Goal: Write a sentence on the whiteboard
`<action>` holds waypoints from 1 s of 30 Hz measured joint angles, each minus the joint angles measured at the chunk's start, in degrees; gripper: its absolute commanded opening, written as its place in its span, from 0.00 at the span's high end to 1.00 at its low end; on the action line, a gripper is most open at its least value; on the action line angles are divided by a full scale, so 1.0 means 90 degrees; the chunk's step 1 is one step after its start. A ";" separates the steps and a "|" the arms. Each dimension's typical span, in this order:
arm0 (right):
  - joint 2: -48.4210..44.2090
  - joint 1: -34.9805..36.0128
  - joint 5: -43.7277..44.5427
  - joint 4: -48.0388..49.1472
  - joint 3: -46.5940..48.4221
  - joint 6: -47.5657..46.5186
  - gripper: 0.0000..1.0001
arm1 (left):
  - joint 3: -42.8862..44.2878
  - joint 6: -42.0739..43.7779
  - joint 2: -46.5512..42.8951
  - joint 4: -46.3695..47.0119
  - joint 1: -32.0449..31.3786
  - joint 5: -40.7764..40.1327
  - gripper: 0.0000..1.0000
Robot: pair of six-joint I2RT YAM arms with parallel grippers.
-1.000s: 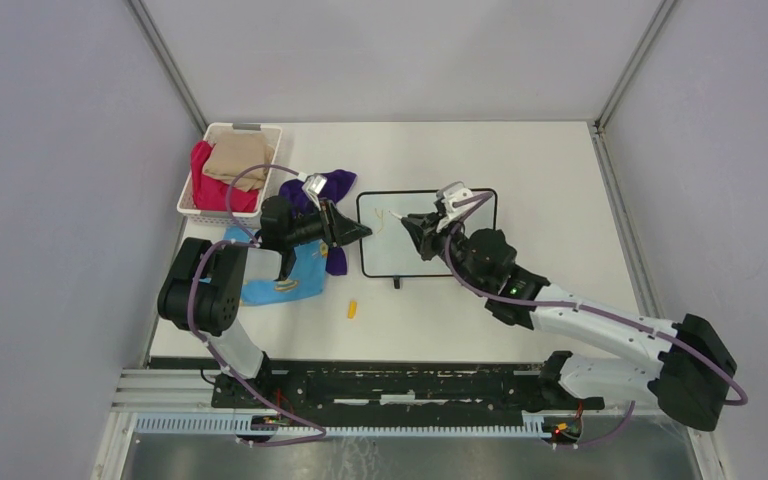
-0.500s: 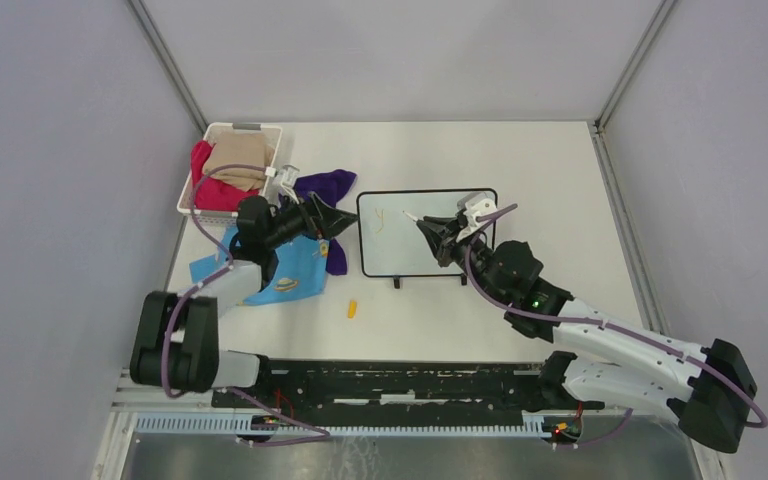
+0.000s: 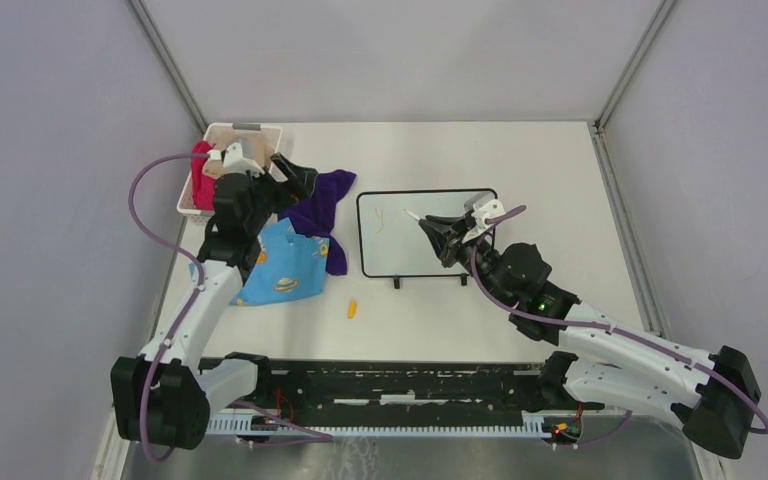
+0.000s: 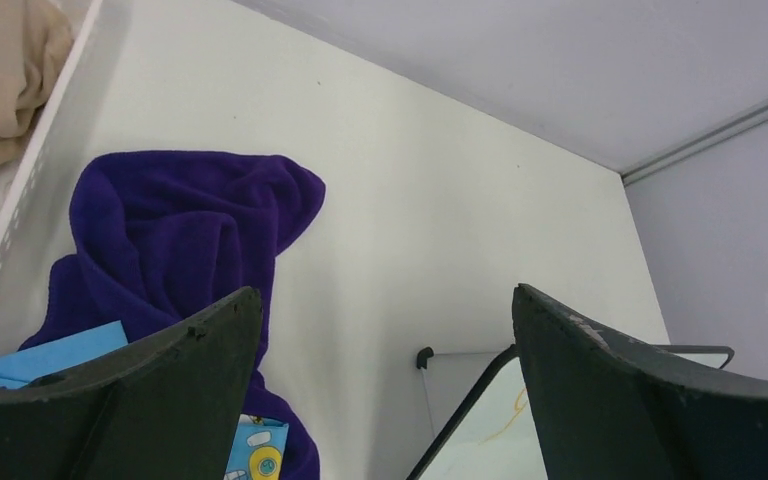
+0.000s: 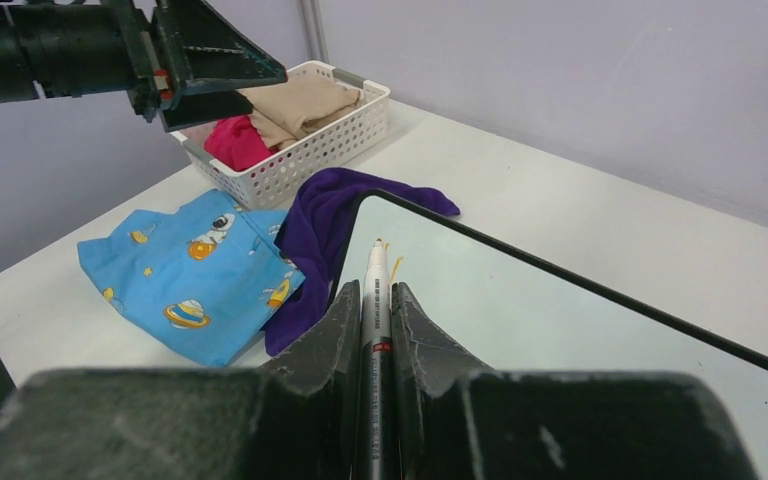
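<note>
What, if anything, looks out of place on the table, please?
A small yellow piece, perhaps a marker cap, lies loose near the whiteboard. A purple cloth and blue cloth sprawl outside the basket.

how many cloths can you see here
4: a purple cloth and a blue patterned cloth on the table left of the whiteboard, plus a red cloth and a beige cloth in the white basket. More may be hidden underneath those.

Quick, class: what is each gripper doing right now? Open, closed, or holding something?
Left gripper: open, holding nothing.
Right gripper: closed on a marker.
</note>
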 measured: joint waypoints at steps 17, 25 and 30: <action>0.0073 0.0000 0.0010 -0.0126 0.0000 -0.0146 1.00 | -0.0449 0.0833 0.1139 0.0488 -0.0049 0.2545 0.01; 0.0109 0.0000 0.0024 -0.0187 0.0000 -0.0226 1.00 | -0.0299 0.0942 0.1749 0.0631 -0.0279 0.2917 0.05; 0.0114 0.0000 0.0015 -0.0180 0.0000 -0.0231 1.00 | -0.0644 0.1285 0.1605 0.1049 -0.0355 0.3242 0.08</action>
